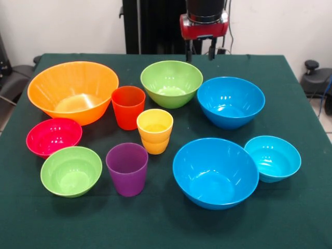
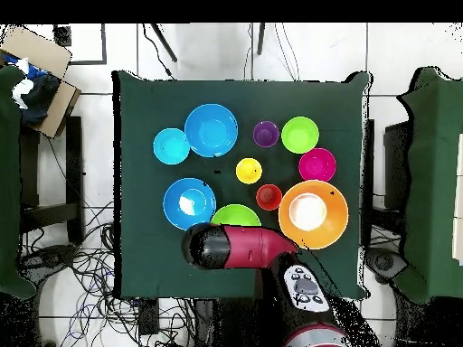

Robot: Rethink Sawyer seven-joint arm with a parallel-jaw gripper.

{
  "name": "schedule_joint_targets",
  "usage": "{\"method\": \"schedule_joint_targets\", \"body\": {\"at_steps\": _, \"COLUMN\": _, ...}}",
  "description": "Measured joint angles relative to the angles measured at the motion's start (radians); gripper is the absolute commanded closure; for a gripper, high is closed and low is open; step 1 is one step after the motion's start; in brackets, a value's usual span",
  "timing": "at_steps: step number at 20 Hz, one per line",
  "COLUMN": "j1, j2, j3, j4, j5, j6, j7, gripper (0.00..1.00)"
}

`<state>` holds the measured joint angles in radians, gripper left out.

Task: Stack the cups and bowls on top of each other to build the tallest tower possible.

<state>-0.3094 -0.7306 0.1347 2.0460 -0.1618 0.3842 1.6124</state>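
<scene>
All cups and bowls stand apart, upright, on the green table; nothing is stacked. The orange-yellow bowl (image 1: pixel 72 92) (image 2: pixel 313 213) is far left. The orange-red cup (image 1: pixel 128 106), yellow cup (image 1: pixel 154 130) and purple cup (image 1: pixel 127 168) stand mid-table. The medium green bowl (image 1: pixel 171 83) and one large blue bowl (image 1: pixel 231 101) are at the far side, the other large blue bowl (image 1: pixel 215 172) near right. The light-blue bowl (image 1: pixel 273 158), small green bowl (image 1: pixel 71 170) and pink-red bowl (image 1: pixel 53 136) are at the sides. My gripper (image 1: pixel 200 52) hangs open and empty above the table, between the medium green and blue bowls.
The green table (image 1: pixel 290 218) ends well behind the far bowls, where the black pedestal (image 1: pixel 155 26) stands. In the overhead view my red arm (image 2: pixel 258 248) covers part of the medium green bowl (image 2: pixel 236 215). A cardboard box (image 2: pixel 41 68) and cables lie off the table.
</scene>
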Motion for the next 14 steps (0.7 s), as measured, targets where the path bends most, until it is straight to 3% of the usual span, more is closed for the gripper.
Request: {"method": "schedule_joint_targets", "body": {"at_steps": 14, "j1": -0.038, "j2": -0.011, "j3": 0.004, "j4": -0.001, "j5": 0.000, "j6": 0.000, "j7": 0.000, "gripper": 0.00}}
